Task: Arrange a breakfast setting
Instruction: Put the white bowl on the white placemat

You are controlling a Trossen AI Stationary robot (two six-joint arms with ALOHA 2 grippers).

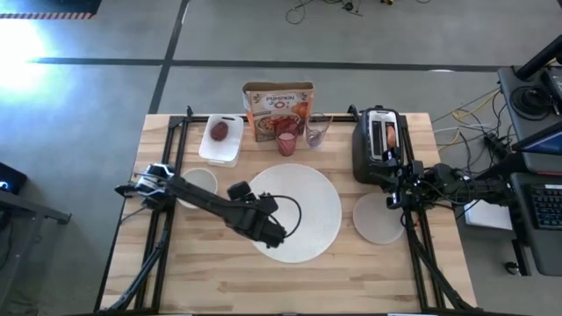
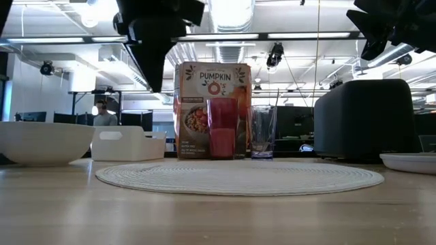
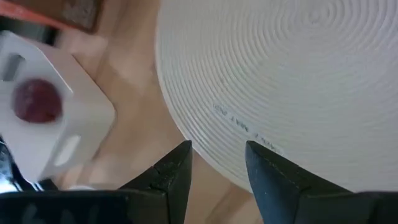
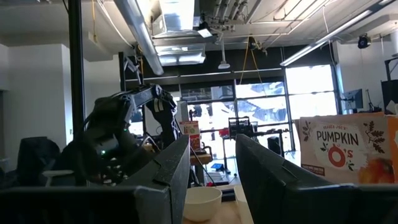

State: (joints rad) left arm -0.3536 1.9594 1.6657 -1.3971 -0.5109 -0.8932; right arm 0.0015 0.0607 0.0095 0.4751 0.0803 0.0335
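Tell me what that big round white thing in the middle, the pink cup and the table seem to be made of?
The big round white plate looks more like a woven or corded mat: fine concentric ridges, matte finish. The pink cup seems translucent plastic or tinted glass, since light passes through it; which one is unclear. The table looks like pale wood planks with visible grain and seams.

A big round white plate (image 1: pixel 303 211) lies mid-table, the left gripper (image 1: pixel 269 233) over its near-left edge. 1 small white bowl (image 1: pixel 198 184) sits left of it, 1 small pale round plate (image 1: pixel 378 219) right. The right gripper (image 1: pixel 397 197) hovers beside the toaster (image 1: pixel 376 145).
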